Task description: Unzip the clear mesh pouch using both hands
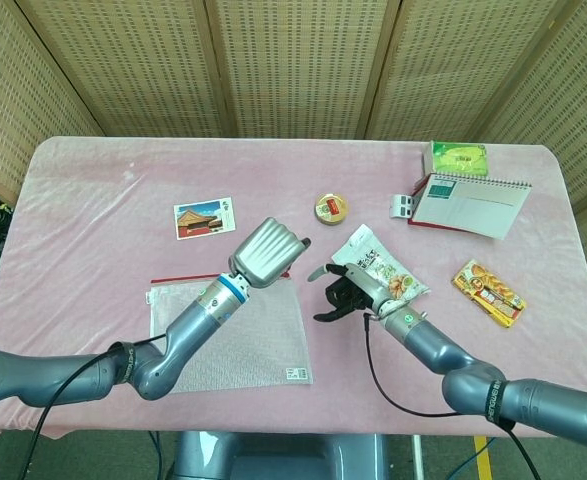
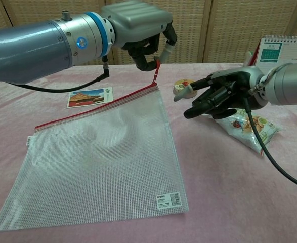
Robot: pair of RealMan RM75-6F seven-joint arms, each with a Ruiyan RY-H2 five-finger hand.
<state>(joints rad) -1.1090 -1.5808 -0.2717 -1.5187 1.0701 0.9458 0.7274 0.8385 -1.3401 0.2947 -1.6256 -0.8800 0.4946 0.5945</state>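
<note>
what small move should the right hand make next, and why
Probably the right hand should ease further toward the zip-end corner of the clear mesh pouch with the red zipper and press or pinch it there. The left hand already pinches the red zipper pull, lifting that corner, while the right hand hovers beside it holding nothing, so the pouch is not braced.
</note>
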